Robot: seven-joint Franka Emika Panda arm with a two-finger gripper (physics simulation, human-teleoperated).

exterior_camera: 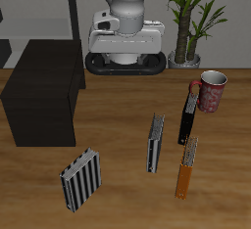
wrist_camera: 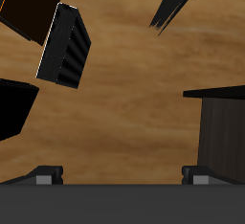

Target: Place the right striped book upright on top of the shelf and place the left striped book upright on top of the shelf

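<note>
Striped in black and grey-white, the two books of the task sit on the wooden desk, both well apart from the shelf. The right striped book lies nearest the desk's front edge, on its edge, below the shelf's front corner in the exterior view. The left striped book rests on its long edge near the middle of the desk, close to the orange book and the black book. A mug and a potted plant stand farther back.

Neither book is on the flat black top yet, so the task looks barely begun. The arm is drawn up near the robot's base, and the wrist camera looks down on the left striped book and a corner of the shelf from high above. That height probably serves to survey the layout before choosing a book.

The jaws are released: their two fingers stand wide apart with only bare desk between them.

My judgement is that each book, standing on its edge, offers its thin sides for pinching.
</note>
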